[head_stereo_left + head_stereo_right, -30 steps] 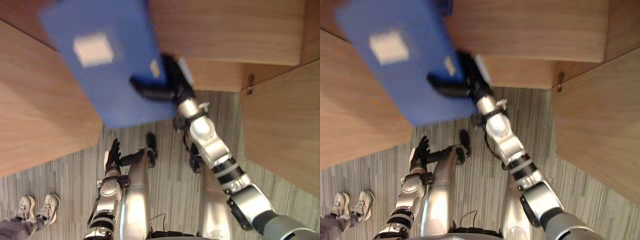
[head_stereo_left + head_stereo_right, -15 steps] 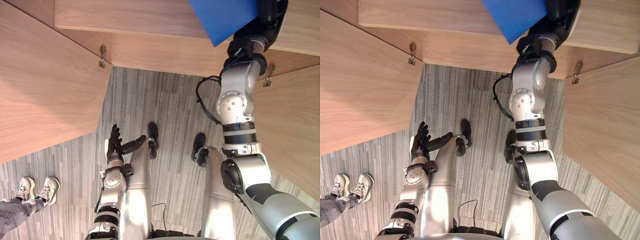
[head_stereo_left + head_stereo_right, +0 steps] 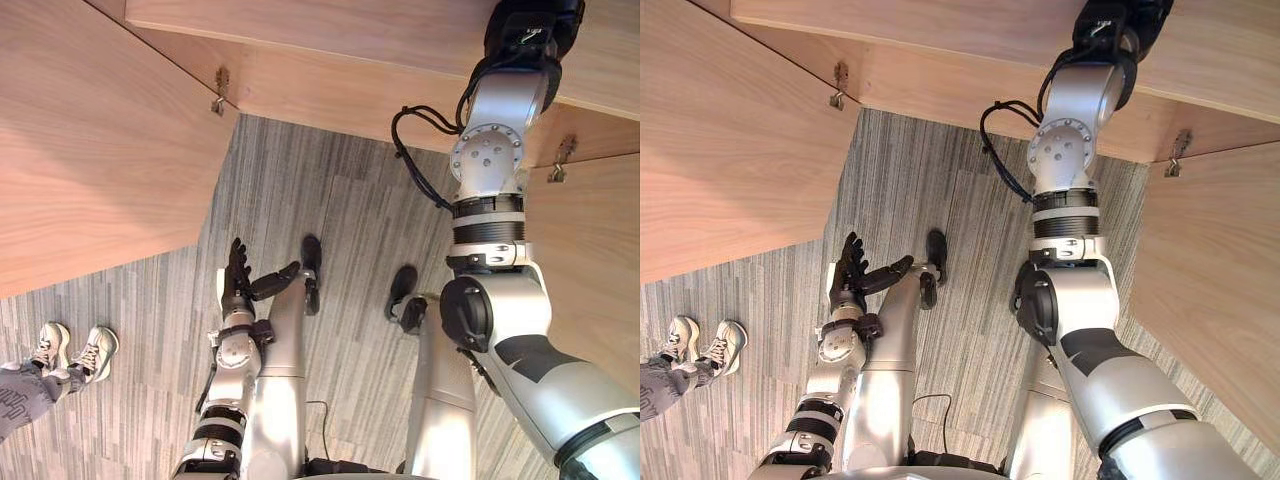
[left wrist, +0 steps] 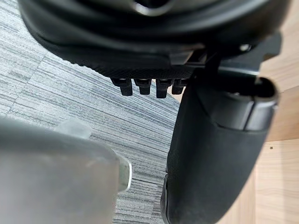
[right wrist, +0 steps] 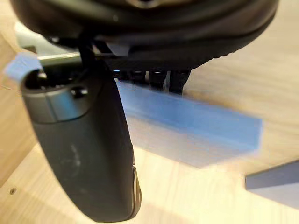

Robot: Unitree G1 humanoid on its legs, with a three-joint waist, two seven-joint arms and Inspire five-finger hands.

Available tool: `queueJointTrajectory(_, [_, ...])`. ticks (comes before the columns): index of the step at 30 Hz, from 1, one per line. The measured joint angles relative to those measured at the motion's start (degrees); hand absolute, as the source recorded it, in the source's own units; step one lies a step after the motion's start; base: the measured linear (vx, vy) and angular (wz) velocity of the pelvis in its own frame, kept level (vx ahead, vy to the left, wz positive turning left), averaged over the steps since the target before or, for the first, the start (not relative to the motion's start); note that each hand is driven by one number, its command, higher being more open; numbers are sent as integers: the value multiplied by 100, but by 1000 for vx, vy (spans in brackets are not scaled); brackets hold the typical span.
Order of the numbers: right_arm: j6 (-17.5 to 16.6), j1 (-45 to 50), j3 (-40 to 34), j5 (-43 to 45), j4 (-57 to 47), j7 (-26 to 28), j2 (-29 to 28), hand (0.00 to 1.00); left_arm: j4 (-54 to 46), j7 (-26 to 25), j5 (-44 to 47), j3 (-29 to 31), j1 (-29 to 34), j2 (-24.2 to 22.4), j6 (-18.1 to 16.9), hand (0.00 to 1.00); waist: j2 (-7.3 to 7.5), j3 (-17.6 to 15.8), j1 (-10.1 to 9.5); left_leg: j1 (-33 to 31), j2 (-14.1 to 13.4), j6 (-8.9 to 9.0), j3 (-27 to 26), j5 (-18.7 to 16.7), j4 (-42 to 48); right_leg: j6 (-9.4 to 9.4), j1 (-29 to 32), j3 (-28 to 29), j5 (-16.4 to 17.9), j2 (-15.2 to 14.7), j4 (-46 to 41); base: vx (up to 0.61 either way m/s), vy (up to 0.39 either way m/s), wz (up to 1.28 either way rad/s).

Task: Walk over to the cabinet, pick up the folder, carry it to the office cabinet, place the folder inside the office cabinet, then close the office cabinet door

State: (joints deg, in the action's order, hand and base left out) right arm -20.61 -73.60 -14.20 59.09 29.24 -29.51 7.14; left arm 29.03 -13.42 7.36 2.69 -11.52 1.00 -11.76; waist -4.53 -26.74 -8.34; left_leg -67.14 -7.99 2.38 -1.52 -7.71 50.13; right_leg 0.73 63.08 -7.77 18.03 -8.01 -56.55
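Head stereo pair looks steeply down from high up at floor (image 3: pixel 330 200) btwn open cabinet doors (image 3: pixel 90 150); both eyes share the same scene, slightly offset. L wrist cam sits v. close behind left hand (image 4: pixel 215 149), facing floor. R wrist cam, equally close behind right hand (image 5: pixel 84 154), faces folder (image 5: pixel 196 123) on wood.

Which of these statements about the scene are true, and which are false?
1. The left hand holds the folder. False: the left hand hangs open and empty above the floor; the blue folder shows on wood past the right hand.
2. The doors of the office cabinet stand open. True.
3. A person's shoes stand at the robot's right. False: the shoes are at its left.
4. The right hand reaches into the office cabinet. True.
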Motion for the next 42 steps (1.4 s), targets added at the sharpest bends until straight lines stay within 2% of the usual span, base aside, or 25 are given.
queueJointTrajectory(4, [18,-2,483,28,119,265,231,100,16,1,-13,0,1,11,1,100,5,5,44,33,-1,8,-11,59,-85,-26,-15,-4,-33,1,50,-9,-2,0])
queueJointTrajectory(8, [347,6,1448,-137,307,664,570,100,40,71,-11,-10,15,64,1,100,8,6,183,144,-39,9,-52,113,-207,-31,-111,-5,-118,34,197,-10,0,-4])
queueJointTrajectory(11, [554,10,2046,-650,353,984,839,100,66,183,-13,-55,18,103,-13,100,11,7,270,192,-78,5,-79,116,-251,-24,-166,6,-171,77,291,-14,5,-10])
queueJointTrajectory(13, [763,59,2600,-1401,361,1328,1163,100,170,250,-40,-182,15,154,-63,100,18,11,341,307,-94,-35,-179,150,-387,-14,-255,30,-232,85,424,-10,12,-6])
queueJointTrajectory(14, [831,102,2771,-1707,363,1437,1274,0,244,260,-60,-260,15,159,-86,100,19,11,342,392,-97,-52,-237,161,-458,-4,-319,58,-251,83,487,3,9,-4])
queueJointTrajectory(19, [1047,220,3638,-3406,504,1873,1738,0,478,287,-83,-318,23,238,-191,100,79,43,435,603,-109,-86,-375,183,-717,33,-508,86,-334,83,784,7,5,-3])
queueJointTrajectory(20, [1126,220,3779,-4078,667,1957,1860,0,489,297,-126,-315,23,249,-203,100,97,52,437,606,-110,-94,-390,189,-758,43,-523,84,-352,83,826,0,0,0])
queueJointTrajectory(21, [1151,219,3821,-4187,703,1972,1889,0,491,299,-145,-315,23,249,-208,100,97,52,437,607,-112,-95,-390,189,-762,46,-528,82,-354,83,839,37,10,2])
queueJointTrajectory(23, [1343,220,4060,-5011,995,2073,2031,0,521,350,-185,-317,23,244,-230,100,97,52,435,637,-116,-101,-413,193,-795,53,-591,54,-359,70,903,32,11,4])
queueJointTrajectory(25, [1370,137,4109,-5385,1002,2098,2123,0,562,379,-185,-318,23,244,-222,100,97,52,431,691,-119,-101,-445,193,-822,54,-644,45,-359,56,935,10,4,2])
queueJointTrajectory(34, [1437,99,4208,-5832,1107,2245,2450,0,665,408,-183,-313,23,245,-223,100,119,63,418,790,-121,-111,-497,198,-898,54,-742,28,-359,47,994,0,0,0])
queueJointTrajectory(38, [1480,101,4100,-5907,1107,2031,2386,0,687,398,-184,-306,17,245,-225,100,119,63,427,799,-124,-112,-518,199,-937,61,-742,29,-366,49,1042,0,0,0])
queueJointTrajectory(42, [1698,92,3479,-6451,1314,1494,1978,0,702,322,-182,-271,9,219,-228,100,119,63,423,801,-132,-115,-536,201,-966,75,-742,36,-408,52,1121,2,-2,-1])
